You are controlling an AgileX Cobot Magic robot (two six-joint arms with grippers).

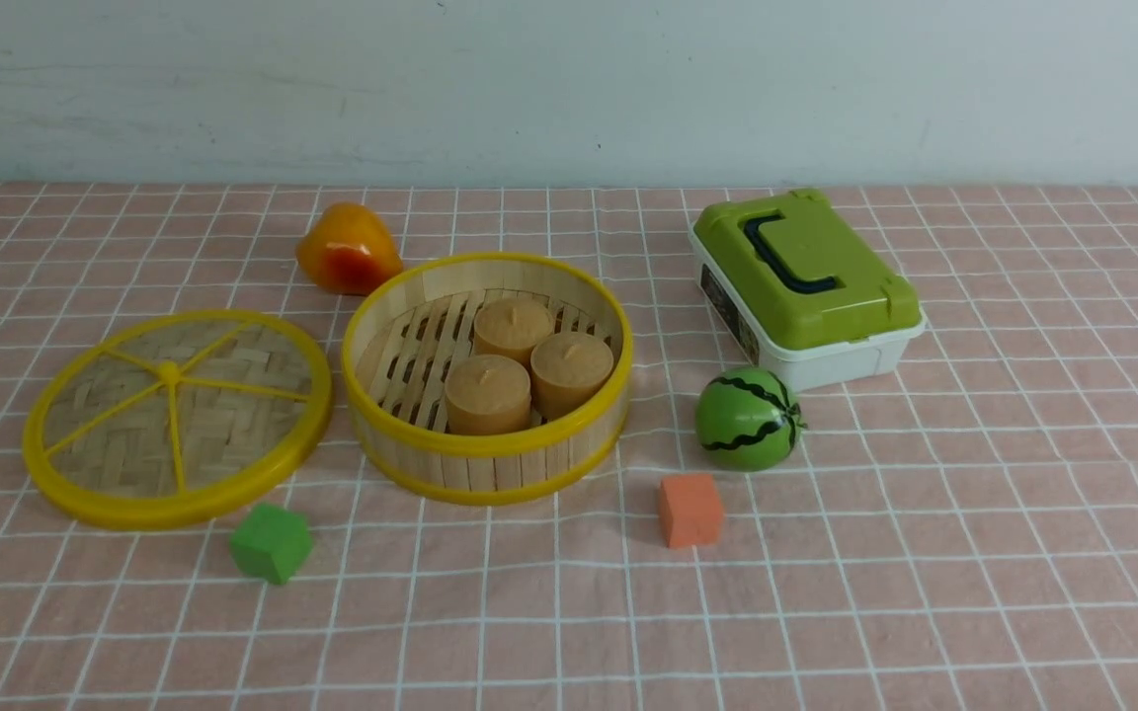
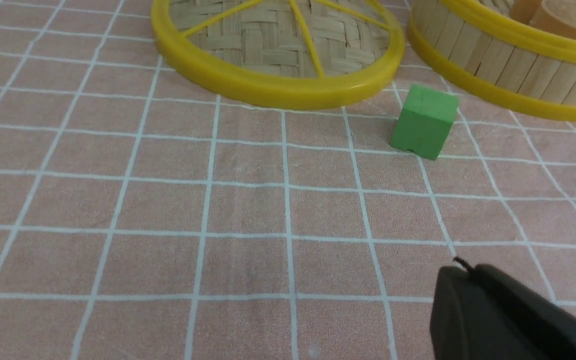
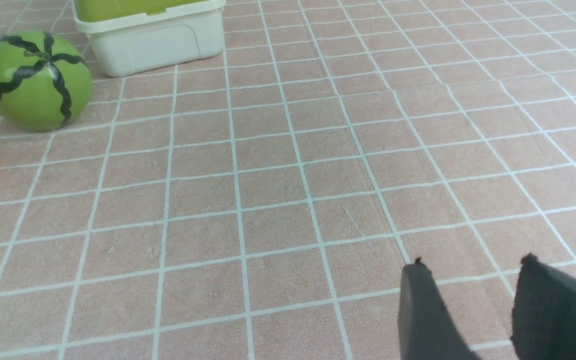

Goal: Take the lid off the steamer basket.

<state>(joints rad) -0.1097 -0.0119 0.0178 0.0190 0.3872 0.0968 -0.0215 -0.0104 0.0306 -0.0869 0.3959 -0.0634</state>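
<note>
The lid [image 1: 177, 418], a woven bamboo disc with a yellow rim and spokes, lies flat on the cloth just left of the steamer basket [image 1: 487, 464]. The basket is uncovered and holds three tan cakes [image 1: 529, 365]. Neither gripper shows in the front view. In the left wrist view my left gripper [image 2: 460, 270] hangs shut and empty above the cloth, short of the lid [image 2: 273, 50] and the basket [image 2: 508, 65]. In the right wrist view my right gripper [image 3: 473, 267] is open and empty over bare cloth.
A green cube [image 1: 271, 542] sits in front of the lid, an orange cube [image 1: 690, 510] and a toy watermelon [image 1: 748, 419] right of the basket. A white box with a green top [image 1: 804, 286] stands at the back right, an orange fruit [image 1: 347, 249] behind the basket.
</note>
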